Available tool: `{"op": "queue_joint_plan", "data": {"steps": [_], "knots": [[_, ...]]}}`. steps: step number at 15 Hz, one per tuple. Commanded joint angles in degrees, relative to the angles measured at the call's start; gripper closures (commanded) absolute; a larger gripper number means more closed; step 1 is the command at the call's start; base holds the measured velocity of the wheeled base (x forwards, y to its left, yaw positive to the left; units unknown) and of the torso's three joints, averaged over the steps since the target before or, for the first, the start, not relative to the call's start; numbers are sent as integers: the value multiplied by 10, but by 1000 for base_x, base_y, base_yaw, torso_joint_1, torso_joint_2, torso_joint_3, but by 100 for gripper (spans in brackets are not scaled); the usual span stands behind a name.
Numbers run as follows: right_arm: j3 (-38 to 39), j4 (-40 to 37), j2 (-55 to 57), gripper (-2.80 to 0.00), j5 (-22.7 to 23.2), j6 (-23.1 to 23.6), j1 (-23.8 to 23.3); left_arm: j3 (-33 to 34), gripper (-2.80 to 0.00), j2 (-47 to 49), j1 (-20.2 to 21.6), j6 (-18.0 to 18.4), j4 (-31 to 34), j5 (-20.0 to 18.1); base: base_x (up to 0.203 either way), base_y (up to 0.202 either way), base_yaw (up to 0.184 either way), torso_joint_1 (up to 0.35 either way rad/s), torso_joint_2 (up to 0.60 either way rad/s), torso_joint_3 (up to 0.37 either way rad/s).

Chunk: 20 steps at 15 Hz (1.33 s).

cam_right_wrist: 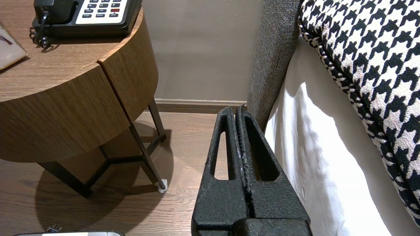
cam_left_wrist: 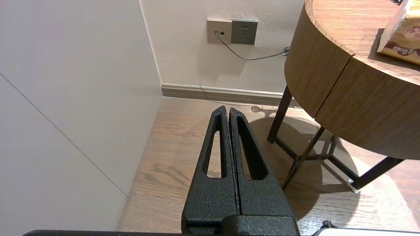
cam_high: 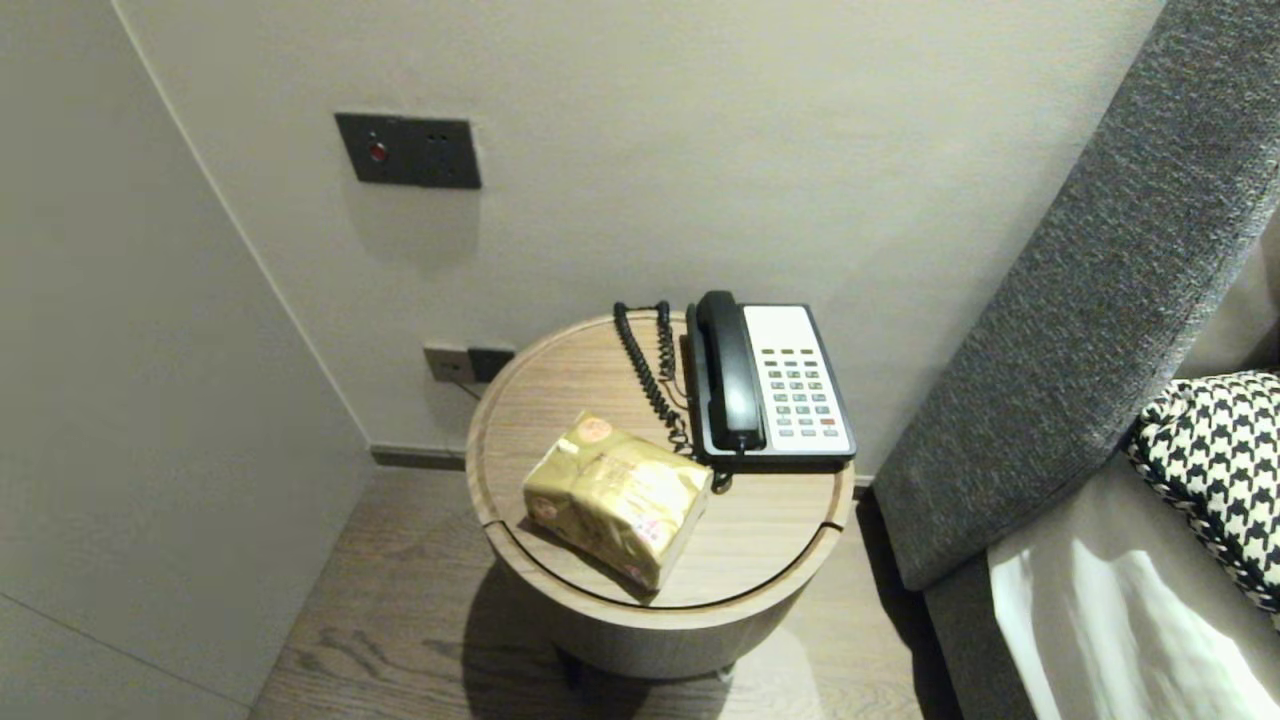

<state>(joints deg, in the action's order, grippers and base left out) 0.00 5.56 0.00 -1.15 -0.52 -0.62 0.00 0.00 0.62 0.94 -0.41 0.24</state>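
Note:
A round wooden side table (cam_high: 780, 555) stands against the wall. On it lie a gold-wrapped tissue pack (cam_high: 617, 497) near the front and a black-and-white desk phone (cam_high: 770, 385) with a coiled cord (cam_high: 650, 375) at the back. Neither arm shows in the head view. My left gripper (cam_left_wrist: 227, 110) is shut and empty, held nearly level back in front of the table (cam_left_wrist: 328, 65), with the pack's corner (cam_left_wrist: 402, 36) showing above. My right gripper (cam_right_wrist: 235, 111) is shut and empty, held nearly level back in front of the gap between the table (cam_right_wrist: 82, 88) and the bed.
A grey upholstered headboard (cam_high: 1080, 300) and a bed with a houndstooth pillow (cam_high: 1225, 470) fill the right. Wall sockets (cam_high: 468, 363) with a plugged cable sit behind the table, a switch panel (cam_high: 408, 150) higher up. A wall panel (cam_high: 150, 400) closes the left. Dark table legs (cam_left_wrist: 295, 154) stand on wooden floor.

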Motion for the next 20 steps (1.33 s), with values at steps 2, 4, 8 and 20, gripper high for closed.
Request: {"op": "queue_joint_plan", "data": {"steps": [2, 4, 8, 20], "knots": [[23, 2, -1, 0, 0, -3, 0, 0, 0, -1, 1, 0, 0, 0, 0, 0, 0, 0, 0, 0], [23, 2, -1, 0, 0, -3, 0, 0, 0, -1, 0, 0, 0, 0, 0, 0, 0, 0, 0, 0], [23, 2, -1, 0, 0, -3, 0, 0, 0, -1, 1, -1, 1, 0, 0, 0, 0, 0, 0, 0], [23, 2, -1, 0, 1, -2, 0, 0, 0, -1, 1, 0, 0, 0, 0, 0, 0, 0, 0, 0]]}}
